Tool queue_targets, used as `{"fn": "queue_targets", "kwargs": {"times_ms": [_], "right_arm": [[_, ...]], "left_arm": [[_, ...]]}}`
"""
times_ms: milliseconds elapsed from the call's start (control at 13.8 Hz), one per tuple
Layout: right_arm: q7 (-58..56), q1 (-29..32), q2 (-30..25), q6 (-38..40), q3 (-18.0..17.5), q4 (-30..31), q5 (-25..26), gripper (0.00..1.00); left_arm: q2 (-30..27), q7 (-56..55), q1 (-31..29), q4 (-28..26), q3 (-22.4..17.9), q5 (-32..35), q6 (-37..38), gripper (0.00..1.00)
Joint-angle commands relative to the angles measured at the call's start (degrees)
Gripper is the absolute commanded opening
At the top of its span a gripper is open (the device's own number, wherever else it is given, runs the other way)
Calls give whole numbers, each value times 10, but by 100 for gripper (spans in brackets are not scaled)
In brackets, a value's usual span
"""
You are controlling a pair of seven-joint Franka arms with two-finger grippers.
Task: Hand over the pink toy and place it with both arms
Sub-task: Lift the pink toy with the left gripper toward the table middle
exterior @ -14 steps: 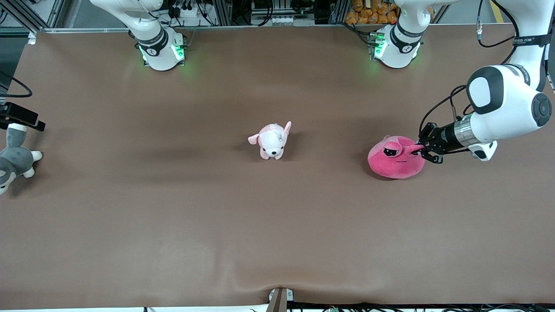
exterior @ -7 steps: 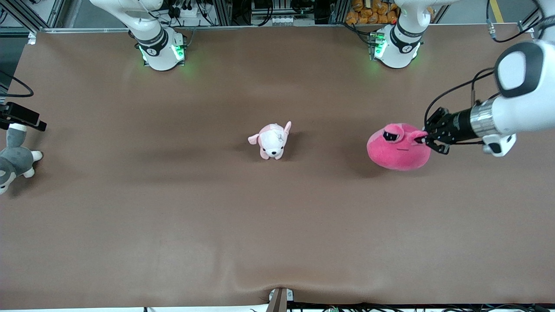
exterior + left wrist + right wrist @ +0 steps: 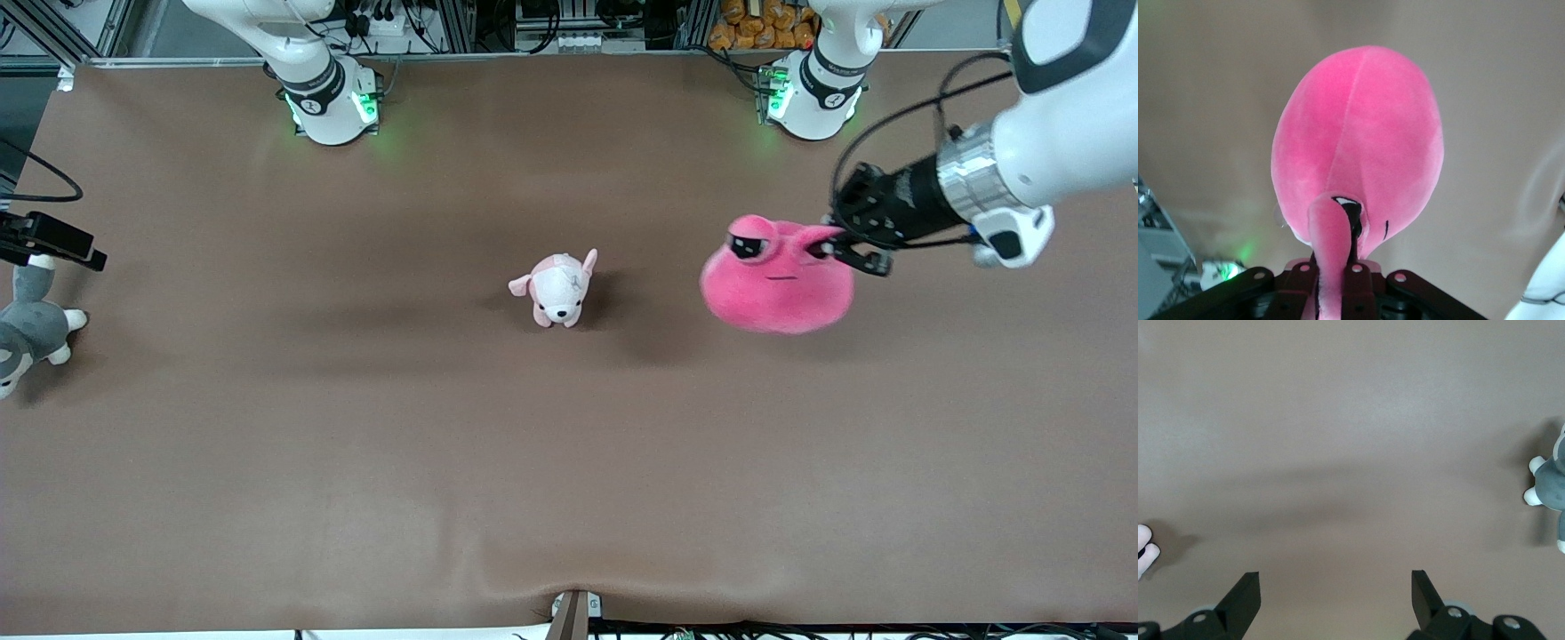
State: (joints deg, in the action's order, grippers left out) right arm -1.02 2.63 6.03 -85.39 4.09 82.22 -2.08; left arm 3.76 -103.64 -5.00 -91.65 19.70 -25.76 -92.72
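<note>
The hot-pink round plush toy with half-lidded black eyes (image 3: 776, 283) hangs in the air over the brown cloth-covered table (image 3: 356, 462), toward the left arm's end. Its face looks at the front camera, its long axis running along the table's length. The left gripper (image 3: 840, 243) pinches a bulging eye-stalk at the toy's top; in the left wrist view the body (image 3: 1358, 147) dangles away from the clamped black fingers (image 3: 1301, 283). A small pale pink-and-white puppy plush (image 3: 557, 289) sits mid-table. At the right arm's end lies a grey-and-white plush animal (image 3: 31, 329). The right gripper (image 3: 1335, 600) waits over bare cloth, fingers spread wide. Metal framing and cables line the table's edge by the green-lit bases (image 3: 329, 102).
</note>
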Motion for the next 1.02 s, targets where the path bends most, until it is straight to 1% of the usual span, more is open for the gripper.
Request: {"fn": "queue_targets", "kwargs": {"times_ms": [0, 73, 145, 218, 363, 435, 508, 653, 726, 944], "right_arm": [[13, -4, -7, 6, -2, -2, 8, 100], [16, -6, -7, 6, -2, -3, 8, 100], [25, -6, -7, 6, -1, -4, 7, 100], [26, -6, -7, 6, -1, -4, 6, 100], [36, -7, -7, 7, -1, -3, 7, 100], [77, -11, -7, 13, -2, -4, 3, 100], [151, -27, -7, 17, -6, -4, -2, 100], [311, -73, -4, 17, -7, -5, -4, 100], [363, -92, -3, 17, -7, -5, -6, 100], [463, -109, -2, 26, -7, -4, -58, 100]], "left_arm": [[11, -60, 7, 45, 31, -18, 12, 0], [12, -82, 10, 48, 45, -27, 9, 0], [22, -134, 10, 52, 60, -46, 2, 0], [35, -188, 15, 68, 63, -56, -10, 0], [48, -212, 58, 90, 61, -54, -30, 0], [49, -222, 74, 90, 61, -52, -48, 0], [49, -235, 87, 90, 62, -50, -62, 0], [53, -273, 118, 90, 61, -47, -100, 0], [55, -291, 128, 90, 61, -44, -117, 0], [65, -318, 160, 92, 61, -37, -141, 0]]}}
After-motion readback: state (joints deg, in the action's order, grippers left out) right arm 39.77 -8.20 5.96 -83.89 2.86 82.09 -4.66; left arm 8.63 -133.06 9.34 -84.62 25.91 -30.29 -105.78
